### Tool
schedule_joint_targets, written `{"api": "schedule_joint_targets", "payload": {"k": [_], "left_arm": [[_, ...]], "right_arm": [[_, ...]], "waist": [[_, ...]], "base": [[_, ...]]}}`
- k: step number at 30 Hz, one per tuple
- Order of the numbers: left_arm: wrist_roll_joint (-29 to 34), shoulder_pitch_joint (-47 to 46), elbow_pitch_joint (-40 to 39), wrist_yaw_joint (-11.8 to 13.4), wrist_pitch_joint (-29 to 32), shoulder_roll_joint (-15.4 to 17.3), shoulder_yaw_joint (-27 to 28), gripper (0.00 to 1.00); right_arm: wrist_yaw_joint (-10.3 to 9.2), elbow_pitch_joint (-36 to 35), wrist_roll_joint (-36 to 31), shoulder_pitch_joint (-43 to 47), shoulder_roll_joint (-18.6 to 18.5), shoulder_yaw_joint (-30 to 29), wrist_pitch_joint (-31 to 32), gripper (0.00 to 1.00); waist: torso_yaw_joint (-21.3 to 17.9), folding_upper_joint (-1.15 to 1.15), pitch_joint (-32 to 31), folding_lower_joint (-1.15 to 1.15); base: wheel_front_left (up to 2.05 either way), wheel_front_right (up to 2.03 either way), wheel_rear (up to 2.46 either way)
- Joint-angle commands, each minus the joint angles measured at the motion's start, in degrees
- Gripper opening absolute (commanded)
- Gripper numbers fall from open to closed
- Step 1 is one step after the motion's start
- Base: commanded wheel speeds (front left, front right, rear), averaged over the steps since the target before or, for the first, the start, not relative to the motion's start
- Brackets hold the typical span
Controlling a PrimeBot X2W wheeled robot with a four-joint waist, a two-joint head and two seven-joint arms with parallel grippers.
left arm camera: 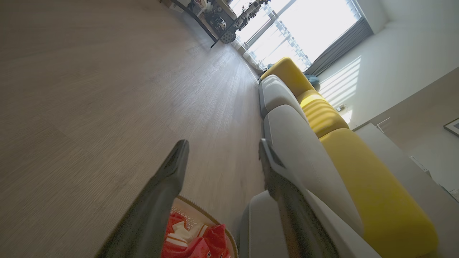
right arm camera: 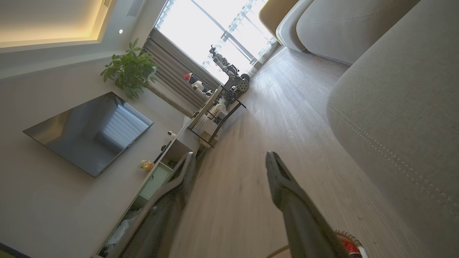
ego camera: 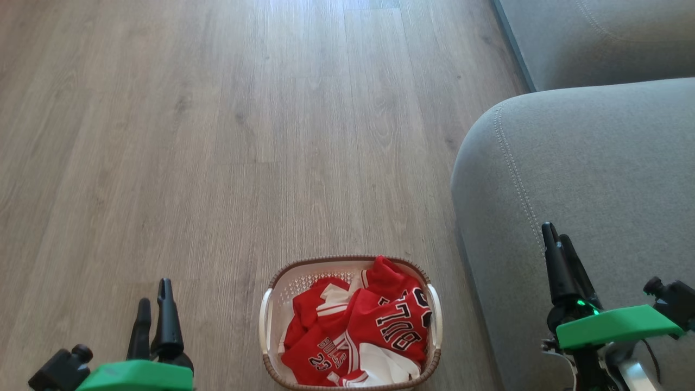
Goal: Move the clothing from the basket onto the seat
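Currently clothing [ego camera: 358, 326] heaps in basket [ego camera: 264, 320] on floor [ego camera: 217, 136], midway between left gripper [ego camera: 154, 292] and right gripper [ego camera: 556, 231], both empty, fingers apart; seat [ego camera: 586, 179] lies right.

The left gripper [ego camera: 154, 293] and right gripper [ego camera: 556, 232] are showing long tapered black fingers [ego camera: 167, 320], bright green wrist covers [ego camera: 616, 325] and black knobs [ego camera: 654, 285].

Basket [ego camera: 270, 317]: one. Jerseys [ego camera: 391, 320]: two showing lettering. Grey seat cushions [ego camera: 586, 179]: three.
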Motion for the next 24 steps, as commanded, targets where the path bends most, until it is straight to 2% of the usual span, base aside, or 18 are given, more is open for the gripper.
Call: {"api": "schedule_joint_targets", "payload": {"k": [1, 7, 24], "left_arm": [[1.1, -0.6, -2.3, 0.4, -0.5, 0.7, 0.7, 1.0], [7.1, 0.0, -2.3, 0.8, -1.7, 0.8, 0.3, 1.0], [20.0, 1.4, -0.7, 1.5, -4.6, 1.0, -1.3, 1.0]], "right_arm": [[0.25, -2.0, -1.3, -1.1, -0.3, -0.2, -0.4, 1.0], [0.27, -1.4, -8.9, -0.8, 0.6, -1.3, -0.5, 1.0], [0.34, 0.5, -24.9, -0.2, 2.8, -4.2, -0.8, 1.0]], "waist": [[0.0, 0.0, 0.0, 0.0], [0.0, 0.0, -0.2, 0.0], [0.0, 0.0, -0.7, 0.0]], "base": [[0.0, 0.0, 0.0], [0.0, 0.0, 0.0], [0.0, 0.0, 0.0]]}}
